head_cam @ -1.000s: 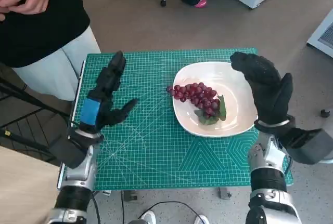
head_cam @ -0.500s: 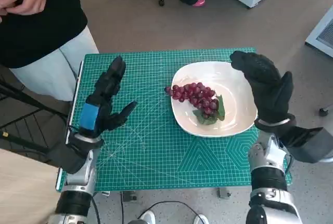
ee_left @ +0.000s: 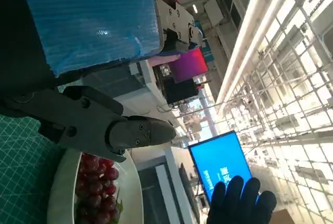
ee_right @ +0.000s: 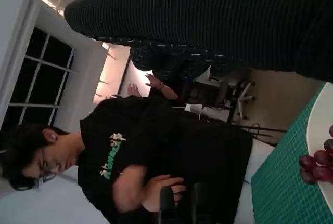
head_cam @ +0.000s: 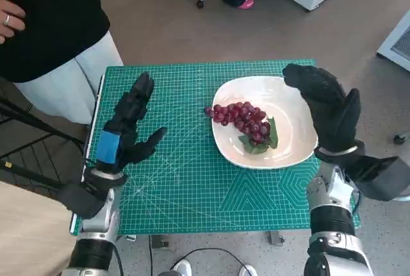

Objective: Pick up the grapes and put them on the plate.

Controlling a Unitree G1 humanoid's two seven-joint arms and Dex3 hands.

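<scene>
A bunch of dark red grapes (head_cam: 242, 120) with green leaves lies on the white plate (head_cam: 291, 100), its leafless tip reaching over the plate's left rim. The left wrist view shows the grapes (ee_left: 93, 193) on the plate (ee_left: 60, 193), and the right wrist view catches a few grapes (ee_right: 317, 164) at its edge. My left hand (head_cam: 126, 125), black with blue tape, hovers over the mat left of the plate, fingers spread, holding nothing. My gloved right hand (head_cam: 328, 106) is raised over the plate's right rim, fingers apart, empty.
The green cutting mat (head_cam: 186, 180) covers the small table. A person (head_cam: 51, 26) in a black top stands at the table's far left corner, and appears as a person (ee_right: 140, 156) in the right wrist view. A chair base and feet show on the floor beyond.
My left hand has drawn slightly back toward me and lower in the picture. The person's hands have moved away to the left. Grapes, plate and right hand stay put.
</scene>
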